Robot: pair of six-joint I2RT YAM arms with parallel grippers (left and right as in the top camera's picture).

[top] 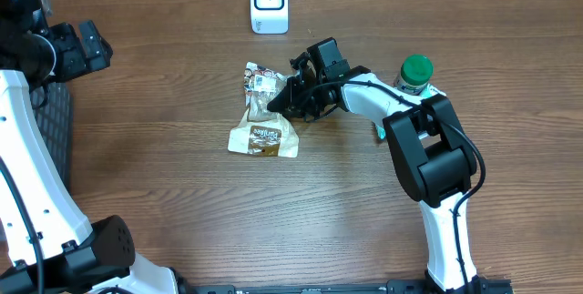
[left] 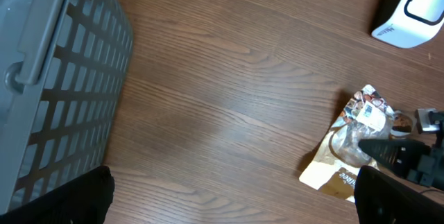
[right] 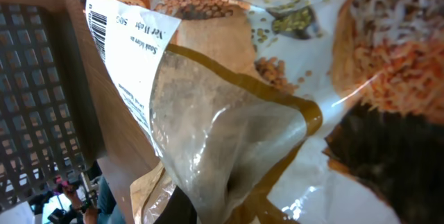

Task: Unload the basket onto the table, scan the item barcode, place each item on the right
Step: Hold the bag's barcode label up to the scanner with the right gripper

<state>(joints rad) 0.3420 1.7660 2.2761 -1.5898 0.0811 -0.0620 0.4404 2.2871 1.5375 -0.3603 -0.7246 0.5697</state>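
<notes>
Crinkly brown-and-clear plastic food pouch [top: 262, 121] lies on the brown wood-grain table [top: 182, 203], on the robot's side of the white boxy barcode scanner [top: 269, 1], near it but not touching.

Pouch shape: flat, roughly rectangular, glossy wrinkled film. Printed grain photos at the scanner-side end, clear window mid-body, solid tan-brown band with a logo at the end away from the scanner.

Long axis runs roughly straight away from the scanner, slightly skewed. White paper label [right: 132, 40] sits at the scanner-side end, face up; the right wrist view shows bars printed at one corner of it.

Right gripper [top: 282, 103] is clamped shut on the pouch's edge, on the side toward the green-capped bottle [top: 416, 71], which stands right of the scanner.

Left gripper [left: 236, 203] has its jaws spread fully wide with nothing between them. It hangs well left of the scanner, beside the grey slatted plastic basket [left: 55, 78].
</notes>
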